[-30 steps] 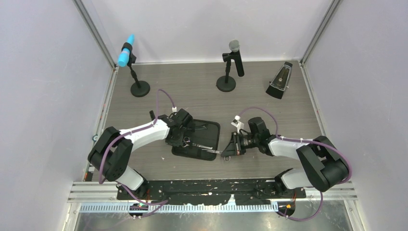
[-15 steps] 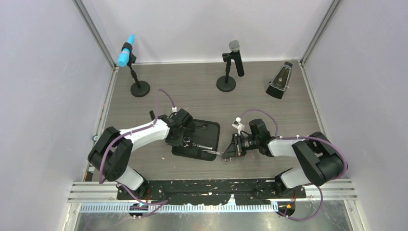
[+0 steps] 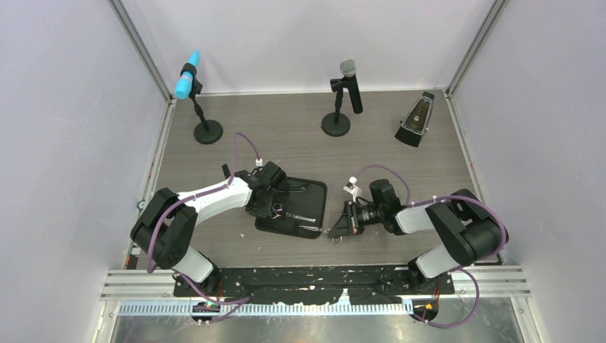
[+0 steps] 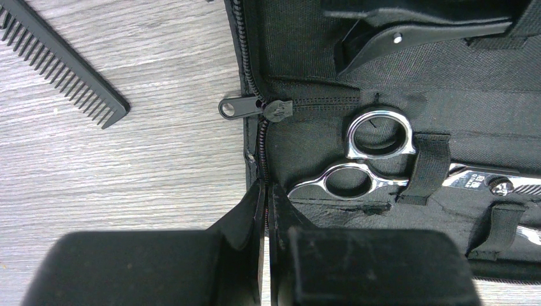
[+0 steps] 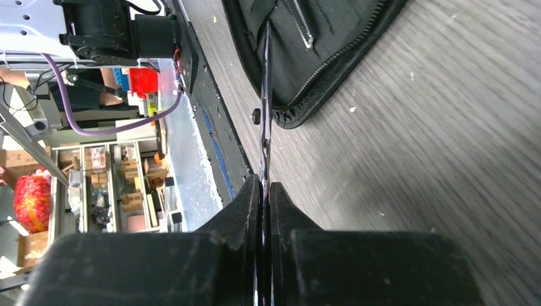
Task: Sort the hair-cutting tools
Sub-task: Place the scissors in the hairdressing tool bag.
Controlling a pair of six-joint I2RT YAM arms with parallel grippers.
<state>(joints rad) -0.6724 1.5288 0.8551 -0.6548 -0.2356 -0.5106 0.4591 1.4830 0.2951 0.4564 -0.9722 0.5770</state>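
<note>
Scissors in the air (image 5: 264, 121): turned edge-on and pinched in the right gripper (image 5: 265, 188), pivot screw showing just past the fingertips. The far end reaches over the near right corner of the zip case (image 5: 332, 51). Which end sits between the pads, I can't tell.
Right gripper: clenched tight on that pair, nothing else in it.
Left gripper (image 4: 266, 191): closed hard on the zip rim at the case's left edge. By the look of it, it's pinning the case down.
Strapped scissors (image 4: 376, 159): home already, flat in the case under an elastic band (image 4: 430, 169), silver finger loops toward the left edge.
Hair clip (image 4: 421, 32): tucked in the case, toward its far edge. The second clip I can't make out.
Comb (image 4: 60, 60): out on the table (image 3: 429, 171), just off the case's left edge, not touching it.
Handling: steel scissors are stiff, light and slick, with sharp tips. Held on the thin edge like this, they could swivel in the pads.
Best hold: flat across both blades near the pivot, so they stay closed and don't twist.
Watch for: tips snagging the case fabric or the zip teeth on the way in.
</note>
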